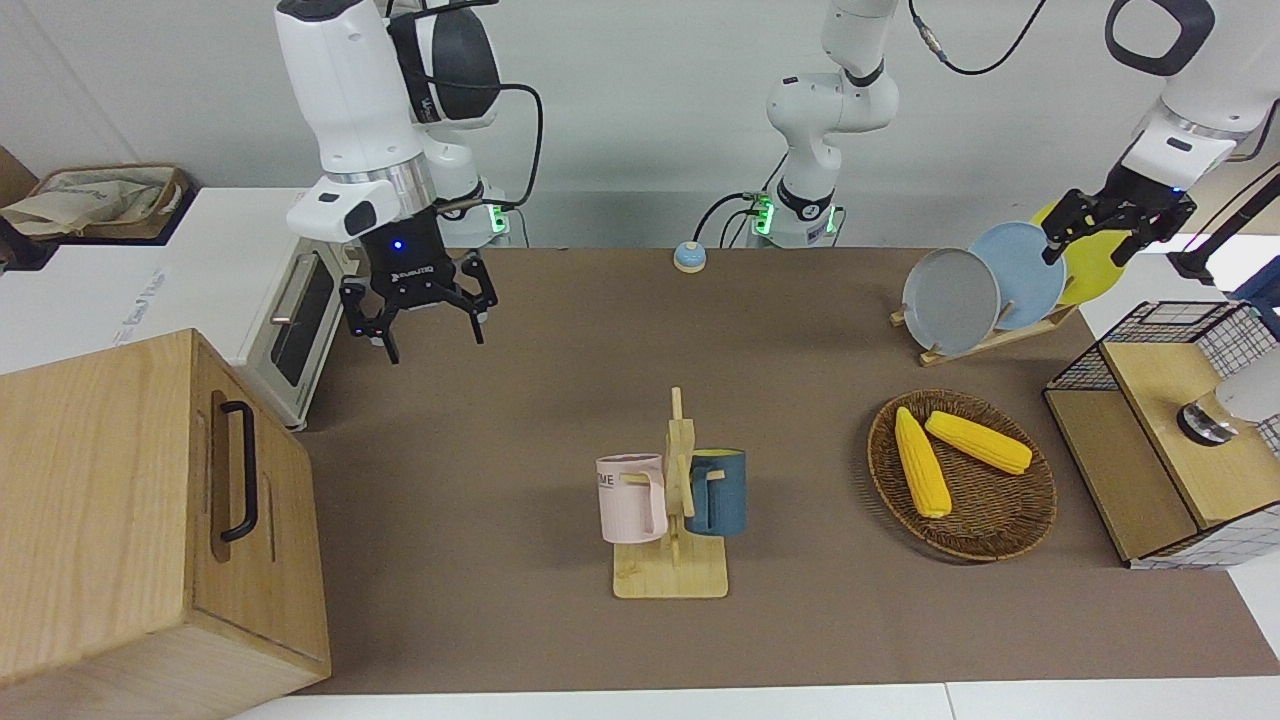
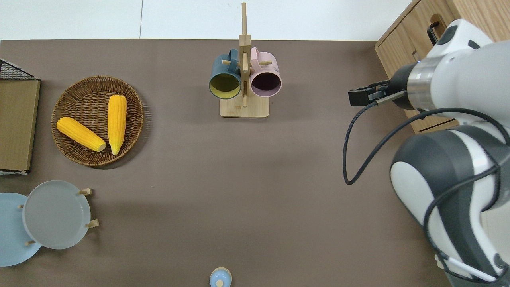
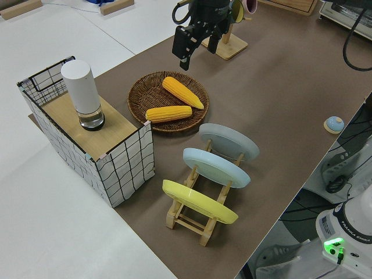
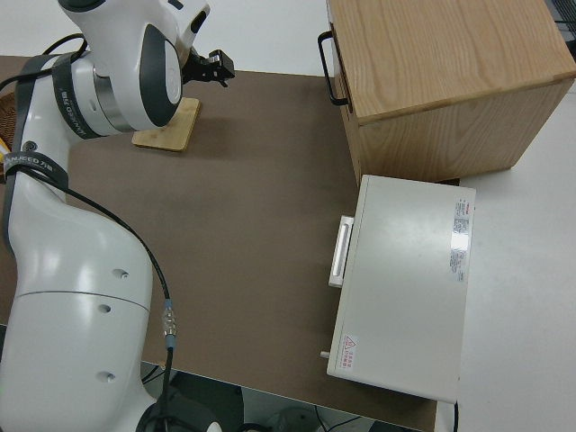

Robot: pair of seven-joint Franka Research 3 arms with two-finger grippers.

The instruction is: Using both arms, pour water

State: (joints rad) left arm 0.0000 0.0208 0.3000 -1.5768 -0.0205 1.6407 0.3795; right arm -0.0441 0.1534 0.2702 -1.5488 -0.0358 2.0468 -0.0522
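Brown tabletop (image 1: 500, 620) runs between my two arms in the front view. A wooden mug rack (image 1: 672, 578) stands at its middle, and a pink mug (image 1: 630, 500) and a blue mug (image 1: 722, 495) hang on it by their handles. My right claw (image 1: 435, 345) hangs with its fingers apart toward the wooden cabinet's (image 1: 100, 500) end. My left claw (image 1: 1087, 250), fingers also apart, shows against the plates in their stand (image 1: 985, 340). Neither claw holds anything. A white cylinder (image 1: 1240, 400), which I take for the water vessel, stands upright on a wire-sided shelf (image 1: 1160, 370) at the left arm's end.

From overhead, my right claw (image 2: 352, 97) is over bare tabletop between the rack and the cabinet. The mugs lie from it toward the left arm's end, the pink one on its side of the post. Both mugs lie level with their mouths toward the robots, and both look empty. My left claw is out of this view.

The left side view shows my left claw (image 3: 197, 49) spread and empty, and the cylinder (image 3: 78, 87) on the shelf's wooden top. That arm is the nearer one to it. A wicker basket (image 3: 136, 99) holds two corn cobs (image 3: 174, 102).

In the right side view my right claw (image 4: 220, 65) points toward the cabinet.
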